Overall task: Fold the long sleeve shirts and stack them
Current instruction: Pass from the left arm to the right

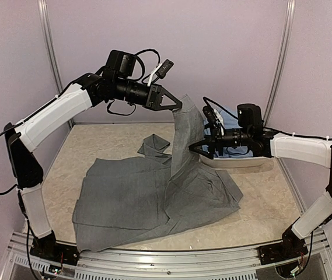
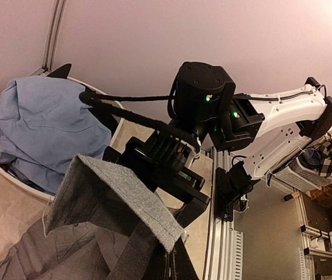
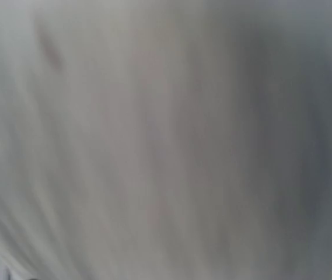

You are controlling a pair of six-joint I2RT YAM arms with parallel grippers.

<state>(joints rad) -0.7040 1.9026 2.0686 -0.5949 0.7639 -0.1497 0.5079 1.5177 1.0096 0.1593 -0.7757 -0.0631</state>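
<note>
Top external view.

- **Grey shirt** [image 1: 130, 192]: lies spread and rumpled across the middle of the table [image 1: 95, 140], collar toward the far side. One strip of it, a sleeve or a side edge, is lifted well clear of the rest.
- **Left gripper** [image 1: 179, 107]: jaws pressed together, pinching the top of that lifted strip.
- **Right gripper** [image 1: 194, 147]: jaws look spread, set against the hanging strip lower down. The right wrist view is only blurred grey cloth, so whether cloth sits between the fingers cannot be told.
- **Light blue shirt** [image 2: 43, 125]: bundled in the white basin [image 1: 244, 161] at the far right, not yet unfolded.

Step, as judged: first fold of the grey shirt, in its early part.

Next move, as judged: the right jaws should close on the strip so the left gripper can let go of it.
</note>
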